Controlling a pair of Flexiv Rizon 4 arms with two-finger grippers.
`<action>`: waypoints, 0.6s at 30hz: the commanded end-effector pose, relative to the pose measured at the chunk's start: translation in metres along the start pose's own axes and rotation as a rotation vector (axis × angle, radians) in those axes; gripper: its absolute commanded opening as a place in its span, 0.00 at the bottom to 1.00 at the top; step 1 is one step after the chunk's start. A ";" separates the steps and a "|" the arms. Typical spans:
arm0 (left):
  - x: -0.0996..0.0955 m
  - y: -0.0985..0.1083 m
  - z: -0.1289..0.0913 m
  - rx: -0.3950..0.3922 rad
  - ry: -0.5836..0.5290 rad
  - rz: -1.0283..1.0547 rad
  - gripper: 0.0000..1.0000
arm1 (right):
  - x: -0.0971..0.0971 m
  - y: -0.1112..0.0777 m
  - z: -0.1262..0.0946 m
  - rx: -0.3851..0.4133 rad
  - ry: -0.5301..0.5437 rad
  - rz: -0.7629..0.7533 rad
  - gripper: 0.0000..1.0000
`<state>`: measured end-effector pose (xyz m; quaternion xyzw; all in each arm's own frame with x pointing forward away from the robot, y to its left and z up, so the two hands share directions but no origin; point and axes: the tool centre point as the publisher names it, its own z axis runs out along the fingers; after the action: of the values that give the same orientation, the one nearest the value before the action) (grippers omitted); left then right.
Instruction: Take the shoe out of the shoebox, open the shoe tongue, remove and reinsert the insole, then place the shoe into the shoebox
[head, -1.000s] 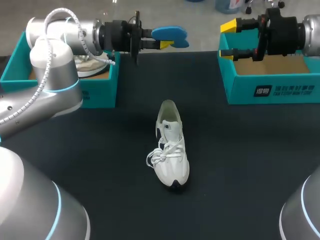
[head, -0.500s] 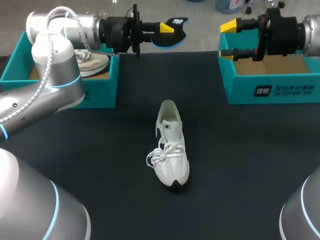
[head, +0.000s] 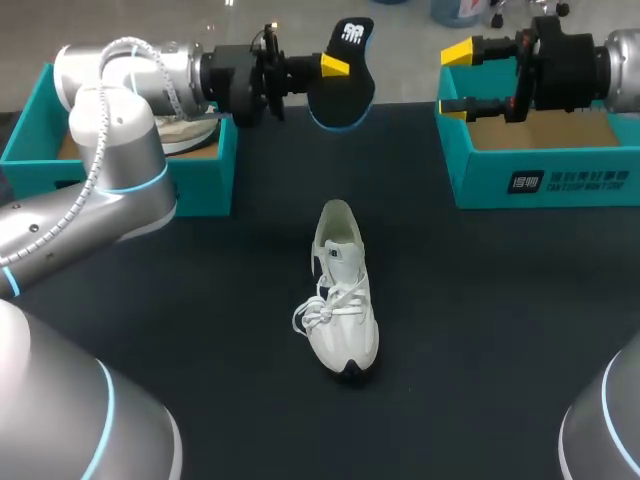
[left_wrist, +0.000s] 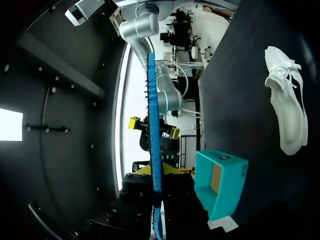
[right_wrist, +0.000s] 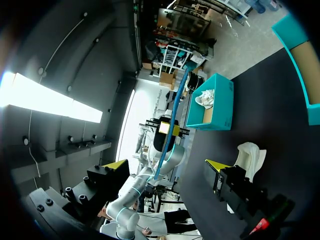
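While the left end effector (head: 338, 68) clamps the insole (head: 343, 90) above the counter's (head: 500, 320) far edge, the white shoe (head: 342, 300) lies mid-counter. The left box (head: 195, 190) holds a second shoe (head: 185, 130). The right end effector (head: 457, 78), fingers apart, hovers over the right box (head: 540, 180).

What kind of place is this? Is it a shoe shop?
Probably a robot lab, not a shop. Two robot arms are at a black table; the left pincer holds a blue insole, a white sneaker lies mid-table, and teal shoeboxes stand at both sides.
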<state>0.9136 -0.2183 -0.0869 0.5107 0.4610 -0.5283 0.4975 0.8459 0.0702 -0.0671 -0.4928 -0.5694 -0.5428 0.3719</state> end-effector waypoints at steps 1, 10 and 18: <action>0.000 0.000 0.003 -0.007 0.102 0.036 0.00 | 0.000 0.000 0.001 -0.001 -0.002 0.000 1.00; 0.003 -0.003 0.013 0.009 0.077 0.056 0.00 | 0.009 0.007 0.014 0.050 -0.012 -0.013 1.00; 0.000 -0.002 0.028 0.016 0.038 0.118 0.00 | 0.010 0.012 0.034 0.106 0.001 0.011 1.00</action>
<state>0.9063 -0.2374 -0.0826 0.5551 0.4420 -0.4909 0.5055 0.8475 0.0962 -0.0575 -0.4796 -0.5875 -0.5206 0.3923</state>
